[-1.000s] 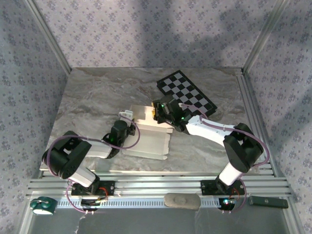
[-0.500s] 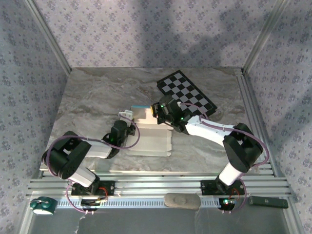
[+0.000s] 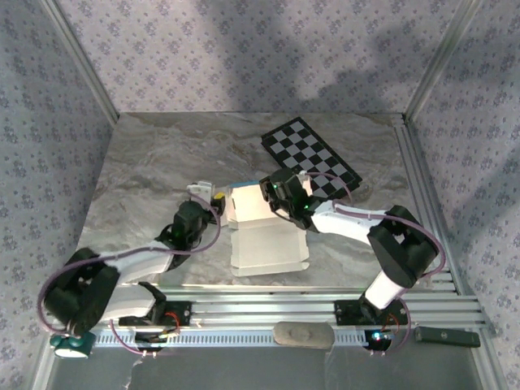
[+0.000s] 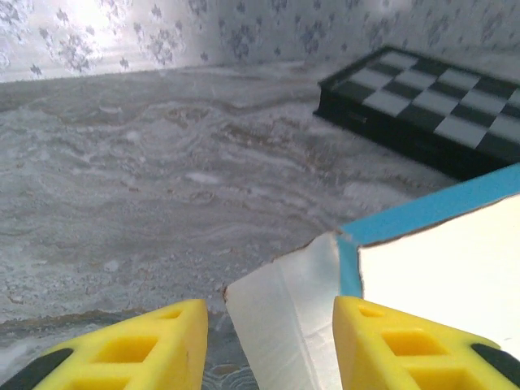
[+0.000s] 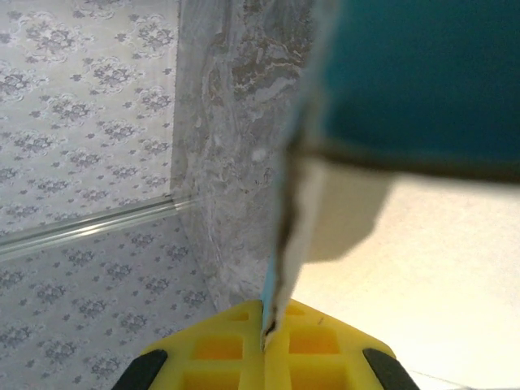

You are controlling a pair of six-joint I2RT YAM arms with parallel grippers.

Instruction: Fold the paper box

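The paper box (image 3: 266, 237) lies part-folded in the middle of the marble table, white face up, with a turquoise strip along its far edge. My right gripper (image 3: 265, 193) is at that far edge. In the right wrist view its yellow fingers (image 5: 236, 357) are shut on the thin cardboard edge of the paper box (image 5: 422, 268), whose turquoise face (image 5: 414, 73) rises above. My left gripper (image 3: 219, 200) is at the box's left side. It stands open in the left wrist view (image 4: 272, 341), with a white corner flap (image 4: 284, 317) raised between its fingers.
A black-and-white checkerboard (image 3: 313, 158) lies at the back right, just behind the right gripper, and shows as the checkerboard (image 4: 431, 106) in the left wrist view. Aluminium rails (image 3: 268, 313) run along the near edge. Patterned walls close in the table on three sides.
My right gripper has shut on the box's far edge. My left gripper has opened and let go. The box has shifted right and turned, and the left gripper has risen.
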